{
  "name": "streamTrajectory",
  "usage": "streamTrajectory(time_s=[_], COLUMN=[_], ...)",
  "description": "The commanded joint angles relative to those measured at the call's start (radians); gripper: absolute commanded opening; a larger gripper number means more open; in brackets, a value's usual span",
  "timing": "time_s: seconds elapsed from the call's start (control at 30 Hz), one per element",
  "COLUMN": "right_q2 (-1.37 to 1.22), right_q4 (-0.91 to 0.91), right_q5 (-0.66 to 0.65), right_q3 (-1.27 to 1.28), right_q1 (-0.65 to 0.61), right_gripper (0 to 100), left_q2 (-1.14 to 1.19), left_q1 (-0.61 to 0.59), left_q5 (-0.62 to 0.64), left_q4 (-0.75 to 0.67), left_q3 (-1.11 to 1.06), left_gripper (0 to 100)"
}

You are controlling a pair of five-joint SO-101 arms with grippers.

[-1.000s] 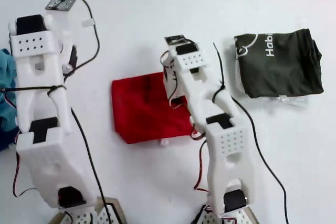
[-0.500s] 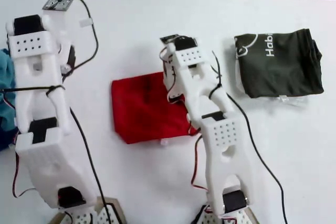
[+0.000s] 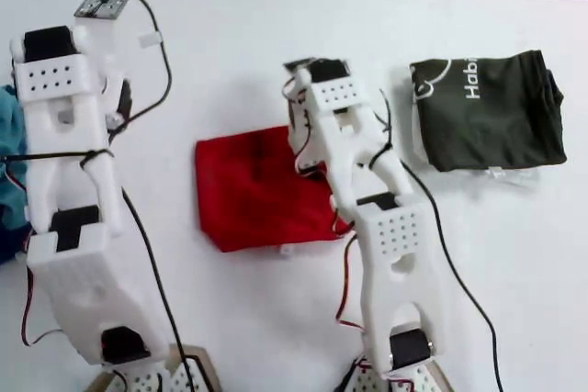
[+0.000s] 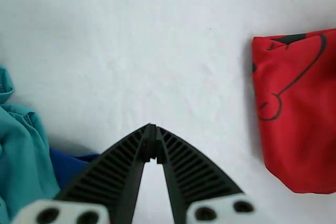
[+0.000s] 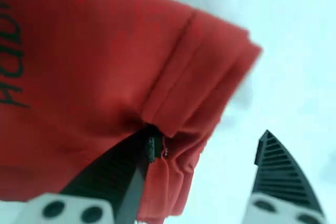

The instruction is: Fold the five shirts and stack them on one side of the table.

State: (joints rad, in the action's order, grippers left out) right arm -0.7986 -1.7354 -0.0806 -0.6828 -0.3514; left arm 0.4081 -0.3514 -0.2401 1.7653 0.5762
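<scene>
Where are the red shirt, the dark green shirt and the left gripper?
red shirt [image 3: 248,195], high view, middle of the folded cloth.
dark green shirt [image 3: 487,117], high view, middle of the folded cloth.
left gripper [image 4: 154,137], left wrist view, where its shut fingertips meet.

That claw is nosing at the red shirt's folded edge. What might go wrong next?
1. The right gripper is open, with one finger against the folded edge of the red shirt and the other over bare table. Closing may pinch only some layers, so lifting could undo the fold.
2. If carried towards the folded dark green shirt, a drooping red shirt might knock that one askew.
</scene>
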Motion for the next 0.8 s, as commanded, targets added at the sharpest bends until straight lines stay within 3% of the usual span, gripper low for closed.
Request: streamTrajectory(time_s=[0.0,0.37,0.77], right_q2=[0.150,0.148,0.001], right_q4=[-0.016,-0.015,0.047], right_q5=[0.025,0.110,0.176], right_q3=[-0.012,0.020,0.017], right_q1=[0.005,-0.090,-0.062], right_gripper=[29.3,29.6,33.0], left_q2=[-0.071,-0.066,-0.066], left_q1=[-0.003,-0.006,-0.008], left_q5=[-0.009,-0.009,-0.011], left_q4=[0.012,0.012,0.011], left_q3=[0.041,0.041,0.041], left_gripper=[3,3,3])
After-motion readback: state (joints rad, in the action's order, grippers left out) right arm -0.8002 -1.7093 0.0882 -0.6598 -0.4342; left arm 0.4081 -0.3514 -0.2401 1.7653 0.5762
